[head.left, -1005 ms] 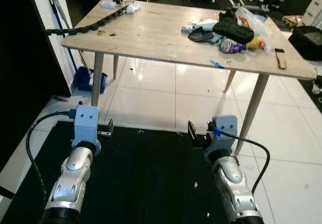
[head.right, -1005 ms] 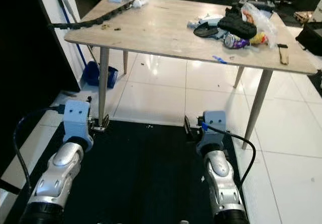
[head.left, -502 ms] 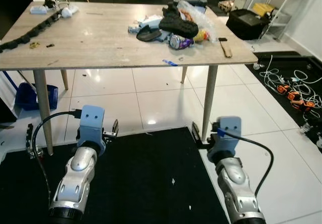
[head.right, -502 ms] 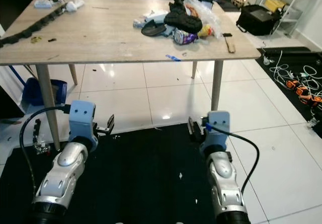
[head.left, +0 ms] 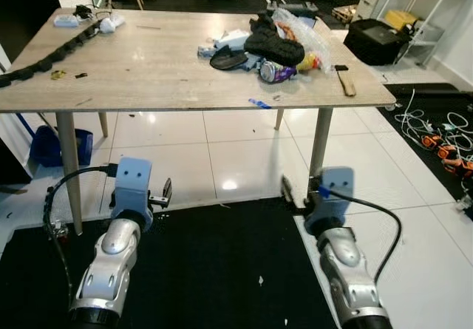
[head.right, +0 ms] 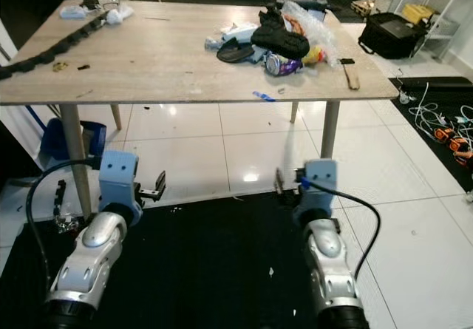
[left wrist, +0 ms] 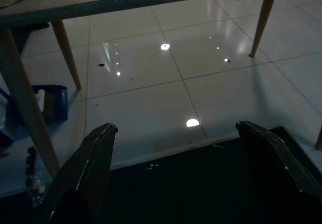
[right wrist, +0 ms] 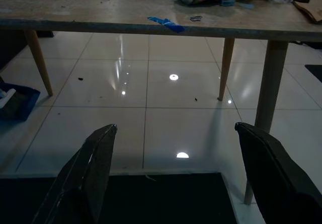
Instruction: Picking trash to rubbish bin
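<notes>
So the trash pile (head.left: pixel 275 44) sits on the far right part of the desk (head.left: pixel 148 70): a black shoe-looking thing (head.left: pixel 273 46) on top, a crushed can (head.left: pixel 272 71) just in front of it, a clear plastic bag (head.left: pixel 304 35) and a yellow wrapper (head.left: pixel 310 63) beside that, plus a little blue scrap (head.left: pixel 259 103) near the front edge. Off to the right end there's a small brown piece (head.left: pixel 345 83), and way over on the left side a long black chain-like strip (head.left: pixel 52 50) runs toward the corner. I can't spot a rubbish bin anywhere, just a blue dustpan-ish thing (head.left: pixel 55 143) on the white tile floor (head.left: pixel 236 151) behind the left desk leg. The robot stands on a black mat (head.left: pixel 214 270), well short of the desk. Left hand (left wrist: pixel 176 173) is down low with fingers spread apart and holding nothing, and the right hand (right wrist: pixel 173 176) is the same, wide open, pointing under the desk edge. To me this looks like the approach step, nothing picked yet. Next it'd need to walk closer and lift the right arm up above the desktop to reach the can or the wrapper.
</notes>
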`<state>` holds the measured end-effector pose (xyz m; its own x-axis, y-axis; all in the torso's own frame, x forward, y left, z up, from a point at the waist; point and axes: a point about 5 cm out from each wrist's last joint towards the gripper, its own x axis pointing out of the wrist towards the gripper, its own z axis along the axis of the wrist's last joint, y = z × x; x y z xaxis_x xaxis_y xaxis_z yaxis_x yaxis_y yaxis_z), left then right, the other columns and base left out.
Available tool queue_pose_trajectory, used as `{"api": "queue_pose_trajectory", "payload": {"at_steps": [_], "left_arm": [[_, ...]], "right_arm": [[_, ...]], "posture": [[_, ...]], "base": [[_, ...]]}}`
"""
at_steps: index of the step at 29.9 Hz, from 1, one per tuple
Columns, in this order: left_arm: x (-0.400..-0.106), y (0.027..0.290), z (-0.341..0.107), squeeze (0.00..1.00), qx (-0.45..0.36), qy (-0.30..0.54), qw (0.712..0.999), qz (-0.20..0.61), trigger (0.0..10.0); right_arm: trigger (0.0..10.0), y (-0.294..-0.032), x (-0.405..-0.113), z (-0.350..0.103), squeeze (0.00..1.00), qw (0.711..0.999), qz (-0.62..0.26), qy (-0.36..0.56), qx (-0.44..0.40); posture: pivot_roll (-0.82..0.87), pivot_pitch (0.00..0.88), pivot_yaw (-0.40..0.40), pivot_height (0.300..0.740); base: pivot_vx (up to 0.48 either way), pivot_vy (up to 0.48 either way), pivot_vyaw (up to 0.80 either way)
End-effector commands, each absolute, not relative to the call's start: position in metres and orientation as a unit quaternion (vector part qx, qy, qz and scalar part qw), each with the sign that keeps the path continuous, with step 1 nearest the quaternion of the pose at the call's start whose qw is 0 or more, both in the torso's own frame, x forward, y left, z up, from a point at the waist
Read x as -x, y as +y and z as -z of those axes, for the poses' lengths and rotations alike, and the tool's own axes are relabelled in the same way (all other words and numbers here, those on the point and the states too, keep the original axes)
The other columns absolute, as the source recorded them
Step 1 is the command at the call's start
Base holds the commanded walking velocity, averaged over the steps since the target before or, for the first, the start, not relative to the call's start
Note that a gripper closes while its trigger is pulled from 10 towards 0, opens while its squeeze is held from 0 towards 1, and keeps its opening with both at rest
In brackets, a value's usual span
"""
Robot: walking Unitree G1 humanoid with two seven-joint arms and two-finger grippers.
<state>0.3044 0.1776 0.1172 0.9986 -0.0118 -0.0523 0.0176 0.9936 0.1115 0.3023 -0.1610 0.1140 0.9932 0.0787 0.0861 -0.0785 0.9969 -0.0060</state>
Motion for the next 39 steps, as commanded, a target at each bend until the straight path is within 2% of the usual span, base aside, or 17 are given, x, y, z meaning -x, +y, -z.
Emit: {"api": "queue_pose_trajectory", "payload": {"at_steps": [1, 16, 20, 39], "left_arm": [[-0.3028, 0.1730, -0.1147, 0.00, -0.060, 0.028, 0.998, 0.014, 10.0], [-0.3035, 0.1715, -0.1150, 0.00, -0.061, 0.026, 0.998, 0.018, 10.0], [-0.3041, 0.1705, -0.1151, 0.00, -0.062, 0.026, 0.998, 0.019, 10.0], [-0.3044, 0.1705, -0.1158, 0.00, -0.063, 0.023, 0.998, 0.021, 10.0]], "right_arm": [[10.0, -0.1673, -0.2995, -0.1119, 0.00, 0.999, -0.028, -0.040, 0.001], [10.0, -0.1694, -0.3000, -0.1122, 0.00, 0.999, -0.021, -0.040, -0.008], [10.0, -0.1708, -0.3003, -0.1123, 0.00, 0.999, -0.018, -0.039, -0.006], [10.0, -0.1727, -0.3003, -0.1166, 0.00, 0.998, -0.014, -0.053, -0.002]], "posture": [[-0.07, 0.100, -0.037, 0.740], [-0.07, 0.086, -0.036, 0.740], [-0.07, 0.084, -0.035, 0.740], [-0.07, 0.081, -0.033, 0.740]], "base": [[0.277, 0.000, 0.00], [0.277, 0.000, 0.00], [0.275, 0.000, -0.77], [0.277, 0.000, 0.00]]}}
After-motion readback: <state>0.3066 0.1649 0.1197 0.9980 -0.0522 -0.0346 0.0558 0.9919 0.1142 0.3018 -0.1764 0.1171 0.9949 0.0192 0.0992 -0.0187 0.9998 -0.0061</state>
